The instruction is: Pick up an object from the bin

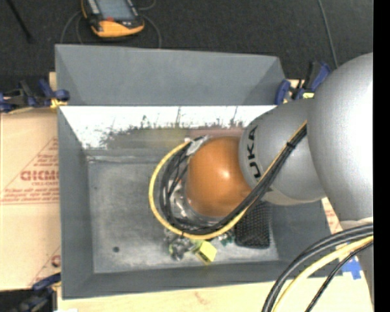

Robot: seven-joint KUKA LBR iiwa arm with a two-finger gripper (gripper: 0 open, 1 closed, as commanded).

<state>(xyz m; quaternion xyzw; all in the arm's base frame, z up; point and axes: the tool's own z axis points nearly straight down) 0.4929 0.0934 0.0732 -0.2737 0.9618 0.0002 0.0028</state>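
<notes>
A small yellow block (206, 253) lies near the bin's front wall, tilted on one corner. Just left of it sits a little cluster of grey and greenish bits (176, 247); what kind of things they are I cannot tell. A small green piece (227, 241) lies to the right of the yellow block. Further right, a black mesh-textured pad (254, 229) rests flat on the floor, its upper part hidden.
The arm comes in from the right, and its orange cover with looped cables hangs over the middle of the bin, hiding the floor beneath. A tiny dark speck (116, 249) lies on the bare left half of the floor.
</notes>
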